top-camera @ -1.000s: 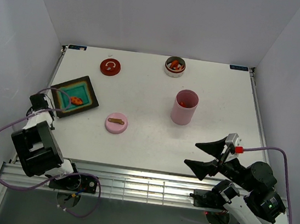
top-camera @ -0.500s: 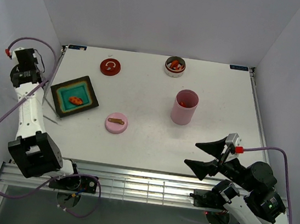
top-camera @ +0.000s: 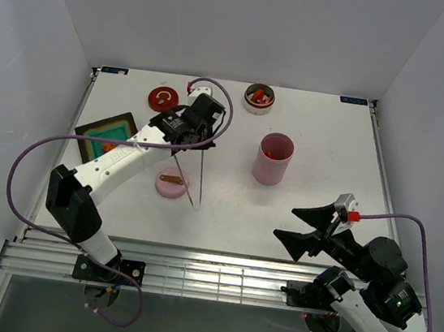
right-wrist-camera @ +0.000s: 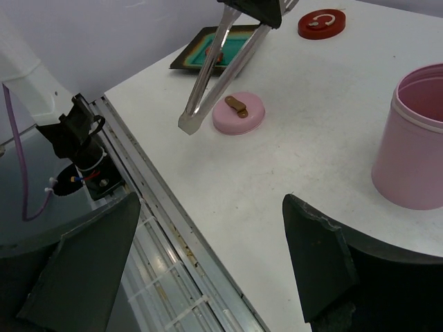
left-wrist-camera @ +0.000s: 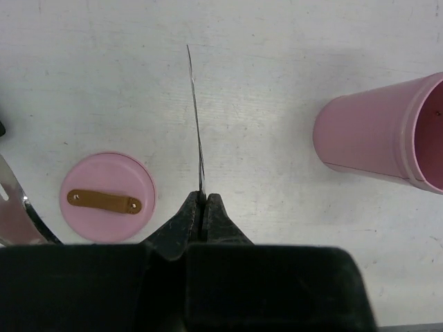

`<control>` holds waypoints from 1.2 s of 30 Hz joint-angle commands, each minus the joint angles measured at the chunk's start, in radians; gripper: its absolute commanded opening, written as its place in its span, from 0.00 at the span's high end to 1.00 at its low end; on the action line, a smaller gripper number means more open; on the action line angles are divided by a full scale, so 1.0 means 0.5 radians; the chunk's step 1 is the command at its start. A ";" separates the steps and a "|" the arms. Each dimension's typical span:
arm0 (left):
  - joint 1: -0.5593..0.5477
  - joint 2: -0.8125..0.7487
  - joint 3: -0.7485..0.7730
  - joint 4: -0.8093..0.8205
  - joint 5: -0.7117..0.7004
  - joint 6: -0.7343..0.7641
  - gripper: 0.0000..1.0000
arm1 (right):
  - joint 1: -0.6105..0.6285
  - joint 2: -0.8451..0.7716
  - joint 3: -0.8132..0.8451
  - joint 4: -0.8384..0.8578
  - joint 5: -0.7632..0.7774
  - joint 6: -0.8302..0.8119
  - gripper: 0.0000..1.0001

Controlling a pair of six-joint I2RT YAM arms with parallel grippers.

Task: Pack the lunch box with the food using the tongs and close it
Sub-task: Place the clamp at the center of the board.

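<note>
The pink container [top-camera: 274, 158] stands upright and lidless, a little right of the middle of the bench [top-camera: 225, 207], with red food [top-camera: 270, 152] low inside it.

Left of the container, the left end effector [top-camera: 190, 143] is closed on the tongs [top-camera: 201, 180], pinching them between its fingertips [left-wrist-camera: 216, 211]. In the left wrist view the tongs show as a thin edge-on line running straight away from the shut jaws. They are lifted and slant down toward the near edge. Their low end is just beside the pink lid [top-camera: 172, 182], which lies flat with its brown strap up, to the near left of the container. I cannot tell whether that end touches the bench.

Farther left of the container, beyond the left arm, the black tray [top-camera: 82, 128] sits askew by the left edge, with an orange piece [top-camera: 110, 146] on its teal floor. A red lid [top-camera: 163, 98] lies to the container's far left. Straight behind the container, close to the back edge, a round tin [top-camera: 256, 110] holds more food pieces [top-camera: 260, 97].

To the near right of the container, the right end effector [top-camera: 284, 226] hovers with its jaws spread wide, gripping nothing, close to the near rail. Bare bench runs from the container to the right edge and down to the near edge. White walls rise directly from the left, back and right edges.
</note>
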 commanded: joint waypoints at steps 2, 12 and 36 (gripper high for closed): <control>-0.037 0.234 0.094 -0.027 -0.216 -0.170 1.00 | 0.011 0.033 0.054 -0.016 0.157 0.079 0.11; -0.034 0.805 0.250 0.360 0.005 0.225 1.00 | 0.011 0.229 0.048 -0.032 0.334 0.120 0.13; 0.042 0.564 0.104 0.605 0.195 0.363 0.02 | 0.011 0.343 0.069 -0.068 0.433 0.107 0.12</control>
